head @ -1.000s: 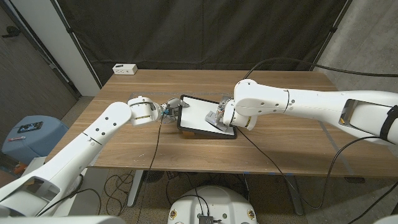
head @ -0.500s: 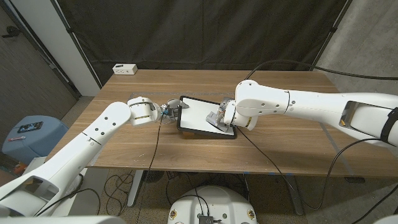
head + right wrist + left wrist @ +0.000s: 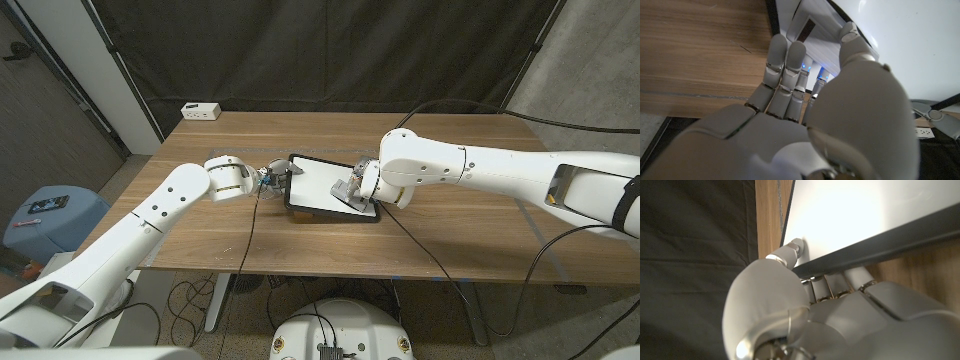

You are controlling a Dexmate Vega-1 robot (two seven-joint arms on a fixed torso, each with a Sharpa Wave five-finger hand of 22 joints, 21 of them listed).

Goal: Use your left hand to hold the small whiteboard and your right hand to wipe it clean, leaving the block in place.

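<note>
We see the small whiteboard [image 3: 327,188] lying near the middle of the wooden table [image 3: 450,230], its surface white and clean-looking where it shows. Our left hand [image 3: 272,178] pinches its left edge, a fingertip [image 3: 796,245] pressed on the white face and the other fingers under the dark frame. Our right hand [image 3: 352,190] grips the block [image 3: 810,30] against the board's right part, fingers closed around it. We judge the wiping under way; next comes a steady stroke across the remaining surface while the left holds firm.
</note>
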